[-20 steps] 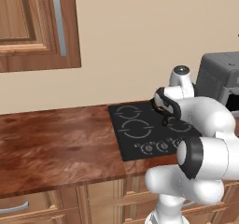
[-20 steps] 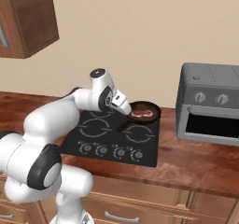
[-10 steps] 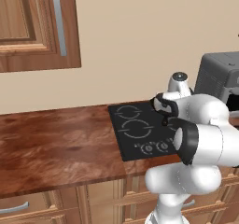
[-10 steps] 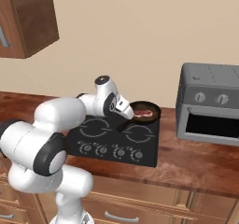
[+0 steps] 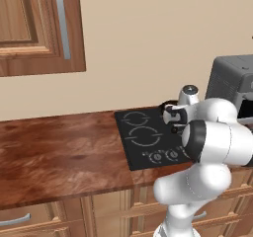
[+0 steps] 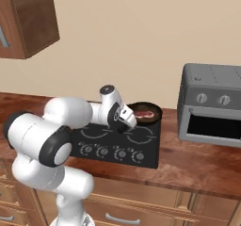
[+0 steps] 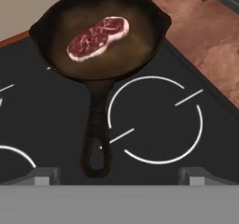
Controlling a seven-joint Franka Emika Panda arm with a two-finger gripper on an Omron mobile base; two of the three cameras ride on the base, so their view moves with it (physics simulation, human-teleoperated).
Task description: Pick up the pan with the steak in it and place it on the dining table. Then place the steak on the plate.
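step in hand: reaching for the pan [image 7: 100, 31] on the cooktop [image 7: 154, 120], steak [image 7: 97, 38] inside. our gripper [image 7: 116, 175] is fully open, empty, above the handle [image 7: 96, 134]. next we descend and close on it.

- Pan [image 7: 100, 36]: black, brownish sheen inside, upper centre of the hand view.
- Steak [image 7: 98, 38]: red with pale marbling and rim.
- Cooktop [image 7: 158, 120]: black, white ring markings.
- Counter [image 5: 59, 152]: reddish-brown wood grain.
- Oven [image 6: 212, 105]: grey, right edge.

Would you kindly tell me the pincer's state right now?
Pincer: open, holding nothing, poised just short of the pan handle's end.
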